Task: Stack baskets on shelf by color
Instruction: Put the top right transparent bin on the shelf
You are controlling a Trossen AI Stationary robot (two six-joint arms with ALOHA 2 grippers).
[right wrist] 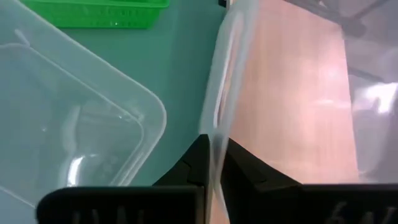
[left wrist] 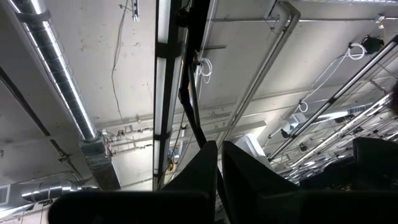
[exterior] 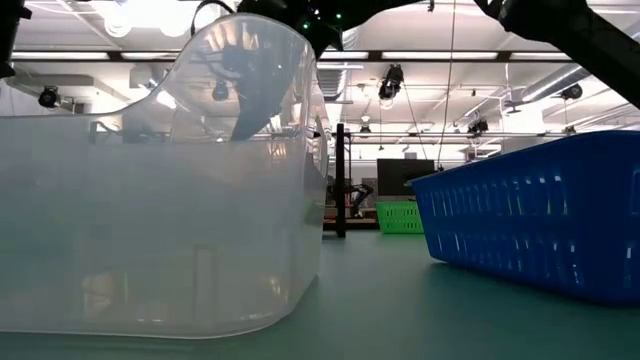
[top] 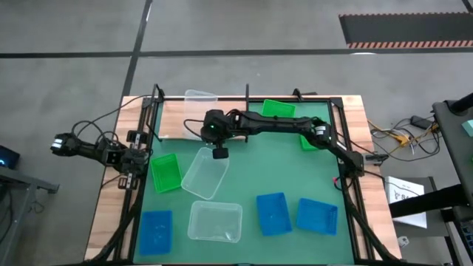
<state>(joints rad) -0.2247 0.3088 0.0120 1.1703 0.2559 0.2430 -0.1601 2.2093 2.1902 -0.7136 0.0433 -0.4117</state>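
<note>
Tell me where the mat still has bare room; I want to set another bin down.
The green mat lies bare between the right arm above and the two blue baskets below. The left half is crowded: green basket, tilted clear basket, clear basket.

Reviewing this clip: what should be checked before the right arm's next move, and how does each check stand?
1. Grip: right end effector is pinching the rim of the held clear basket. Ok.
2. Lift: the held basket is tilted, but whether its low edge is off the shelf is unclear. Cannot tell.
3. Target: the held clear basket is at the shelf's far edge. Ok.
4. Path: no basket lies between the held one and the shelf. Ok.
5. Left end effector is shut and parked above the table's left edge. Ok.
</note>
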